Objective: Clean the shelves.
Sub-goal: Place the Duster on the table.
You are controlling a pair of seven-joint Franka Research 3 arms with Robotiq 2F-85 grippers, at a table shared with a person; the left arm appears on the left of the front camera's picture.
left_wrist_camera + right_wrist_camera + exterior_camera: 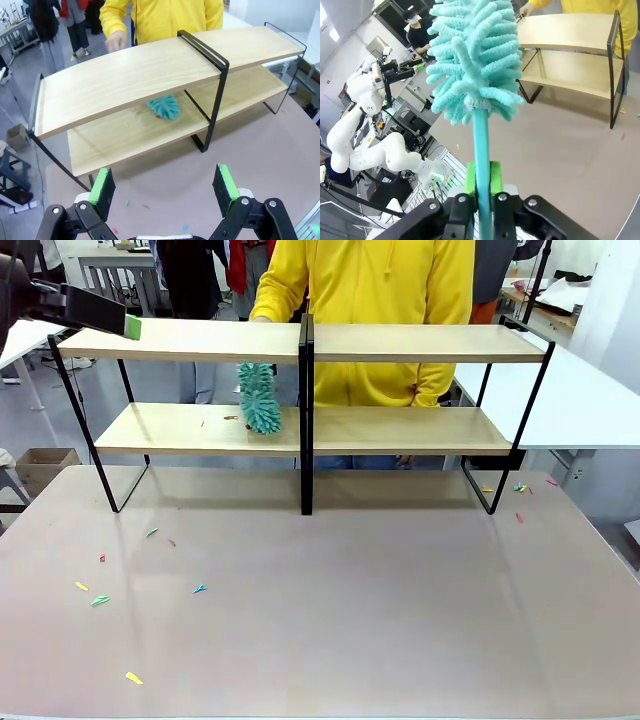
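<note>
Across the front view: the shelves, two long light wooden boards in a thin black frame with a black centre post, stand on the far half of the counter. A teal duster head hangs between the boards left of the post, its tips at the lower board; its handle and whatever carries it are hidden behind the upper board. A person in a yellow top stands behind the rack, cut off above the shoulders, one hand at the back edge of the upper board. Small coloured scraps lie scattered on the counter at near left, a few more by the rack's right foot. The left claw enters at upper left, one green pad beside the top board's left end; its opening cannot be judged from this side.

Left wrist view: left claw with jaws wide apart, nothing between them, above the counter before the shelves. The duster head shows under the upper board, partly covered by it.

Right wrist view: right claw closed tight on the teal duster handle, the fluffy head covering much of the picture. The shelves show at upper right, cut off by the edge, the counter beneath.
</note>
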